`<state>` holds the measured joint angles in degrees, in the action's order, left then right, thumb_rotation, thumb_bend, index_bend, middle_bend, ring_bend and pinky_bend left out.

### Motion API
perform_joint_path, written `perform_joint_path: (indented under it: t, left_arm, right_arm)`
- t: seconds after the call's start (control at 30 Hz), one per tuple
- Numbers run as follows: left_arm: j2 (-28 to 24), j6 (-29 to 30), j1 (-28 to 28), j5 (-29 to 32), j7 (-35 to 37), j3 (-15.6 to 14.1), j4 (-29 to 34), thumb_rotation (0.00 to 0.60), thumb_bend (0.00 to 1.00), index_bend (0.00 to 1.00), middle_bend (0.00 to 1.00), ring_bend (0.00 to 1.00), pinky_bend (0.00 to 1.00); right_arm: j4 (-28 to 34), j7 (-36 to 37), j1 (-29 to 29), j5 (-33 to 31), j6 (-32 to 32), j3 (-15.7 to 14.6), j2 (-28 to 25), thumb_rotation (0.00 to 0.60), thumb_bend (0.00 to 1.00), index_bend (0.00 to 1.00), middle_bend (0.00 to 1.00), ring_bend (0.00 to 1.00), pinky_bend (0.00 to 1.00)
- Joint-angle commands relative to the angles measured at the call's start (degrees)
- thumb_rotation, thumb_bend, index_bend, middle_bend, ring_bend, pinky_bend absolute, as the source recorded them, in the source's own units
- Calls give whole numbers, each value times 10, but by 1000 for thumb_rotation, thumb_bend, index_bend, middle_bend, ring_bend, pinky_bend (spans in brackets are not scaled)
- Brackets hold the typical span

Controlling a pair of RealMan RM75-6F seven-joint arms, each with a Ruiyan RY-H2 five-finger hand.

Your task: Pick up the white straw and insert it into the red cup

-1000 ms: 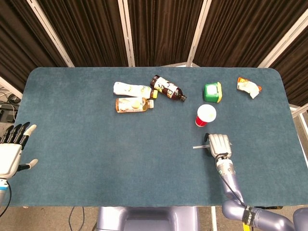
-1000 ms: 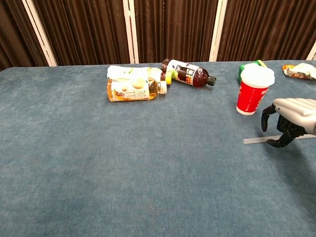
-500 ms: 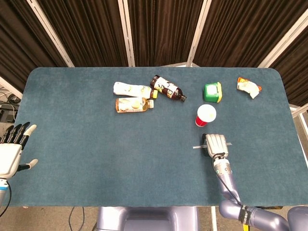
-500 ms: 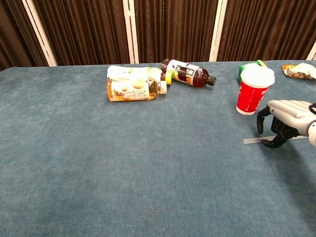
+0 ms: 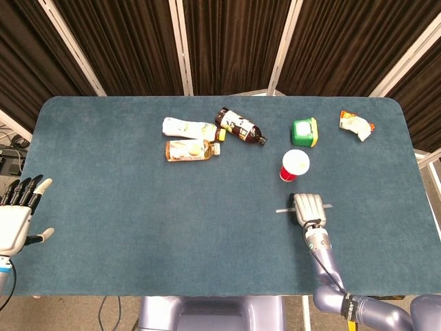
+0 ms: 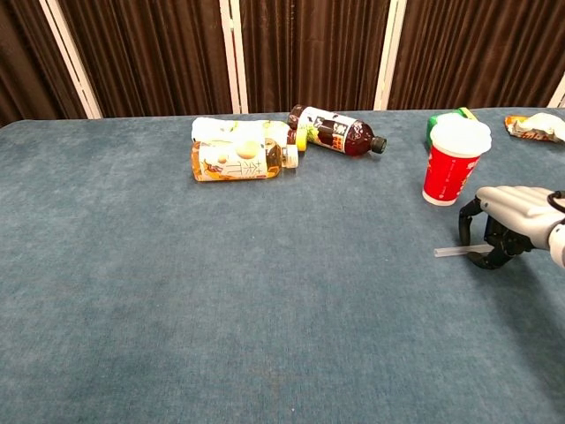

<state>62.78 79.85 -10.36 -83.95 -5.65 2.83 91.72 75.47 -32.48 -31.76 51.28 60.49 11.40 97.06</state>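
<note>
Crouching over the white straw [image 6: 452, 252] on the table, the right hand [image 6: 509, 226] curls around it, grasp unconfirmed, so lifting and insertion into the red cup [image 6: 450, 164] just beyond remain.

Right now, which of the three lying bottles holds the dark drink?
The dark bottle, rightmost, black cap pointing toward the red cup; the other two are pale and amber.

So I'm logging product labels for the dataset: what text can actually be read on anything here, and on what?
None can be read for certain.
Amber bottle: large label characters, too blurred to read.
Dark bottle: label print too small.
White bottle: print unreadable.
Green box: white label, illegible.
Snack bag: print blurred.
Red cup: no text visible.
</note>
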Motion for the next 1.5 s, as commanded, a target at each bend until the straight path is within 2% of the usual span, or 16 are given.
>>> perform_joint_path:
  t: [0.03,0.33,0.5,0.73,0.93,1.0,1.17,1.27,1.37,1.4,1.43,1.5]
  left_arm:
    - [0,0,0,0,0,0,0,600,49,0,0,0,0]
    - [0,0,0,0,0,0,0,600,46,0,0,0,0]
    - [0,0,0,0,0,0,0,600,48,0,0,0,0]
    - [1,1,0,0,0,0,-1,600,49,0,0,0,0]
    - [1,1,1,0,-1,0,0,600,47,0,0,0,0]
    - [1,1,1,0,-1,0,0,600,49,0,0,0,0]
    - [2,2,1,0,-1,0,0,600,49,0,0,0,0]
    - [3,3,1,0,-2,0,-1,600,48,0,0,0,0]
    - [4,5,1,-1,-3,1,-2,600,48,0,0,0,0]
    - [4,5,1,-1,-3,1,-2,600,49,0,0,0,0]
    - [4,5,1,-1,-3,1,-2,600,49,0,0,0,0]
    - [4,5,1,-1,-3,1,-3,600,50,0,0,0,0]
  right_arm:
    - [0,-1,-1,-2,-1,0,0,600,394,512,1000,819,672]
    - [-1,2,-1,5,6,-3,4,600,416,543,1000,820,672]
    - [19,12,4,23,24,-4,-4,600,410,543,1000,819,672]
    - [110,38,22,69,66,-4,-48,600,403,542,1000,819,673]
    - [234,71,44,84,103,17,-112,600,401,543,1000,819,671]
    - [275,96,52,78,112,34,-133,600,400,543,1000,820,669]
    - [361,218,73,49,135,112,-168,600,398,544,1000,820,659]
    - [397,335,86,16,148,190,-174,600,398,551,1000,820,650]
    - [410,430,89,-25,129,250,-182,600,398,562,1000,820,649]
    - [412,446,90,-33,126,261,-182,600,398,565,1000,820,649]
    - [410,488,88,-54,117,290,-182,600,398,569,1000,820,649]
    - [396,538,81,-79,101,327,-180,600,398,572,1000,819,646]
